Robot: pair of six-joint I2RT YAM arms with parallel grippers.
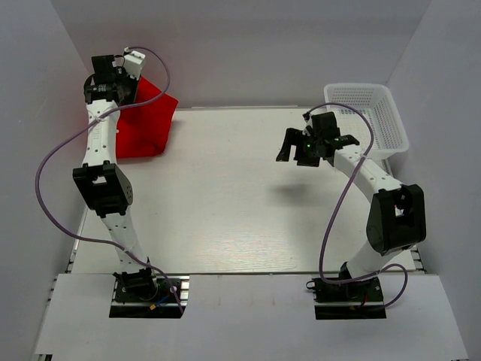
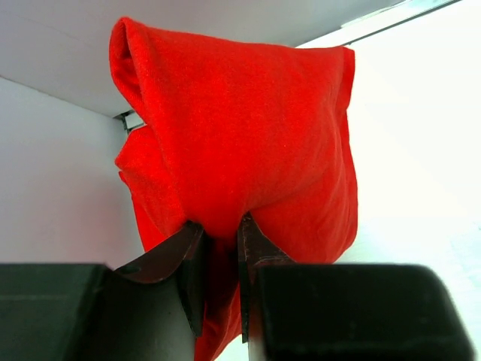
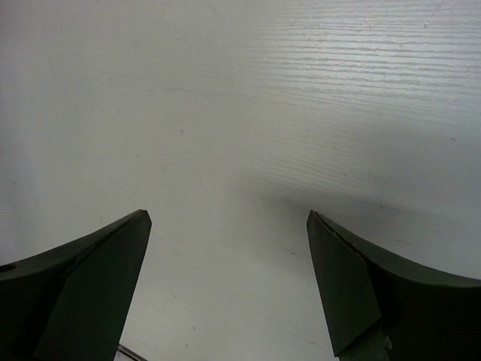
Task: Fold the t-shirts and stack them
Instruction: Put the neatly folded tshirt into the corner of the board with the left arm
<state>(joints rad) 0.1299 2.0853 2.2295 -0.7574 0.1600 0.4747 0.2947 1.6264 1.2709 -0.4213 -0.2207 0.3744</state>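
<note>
A bright red t-shirt [image 1: 146, 120] hangs folded at the far left of the table, lifted at its top by my left gripper [image 1: 113, 81]. In the left wrist view the red shirt [image 2: 248, 135] drapes down from the gripper [image 2: 219, 226], whose jaws are pinched on a fold of the cloth. My right gripper [image 1: 301, 147] hovers above the table's right half, open and empty. In the right wrist view the gripper [image 3: 229, 218] shows only bare white table between its spread fingers.
A white plastic mesh basket [image 1: 387, 120] stands at the far right corner of the white table [image 1: 225, 203]. Grey walls close in the back and both sides. The left arm's purple cable loops off the table's left edge.
</note>
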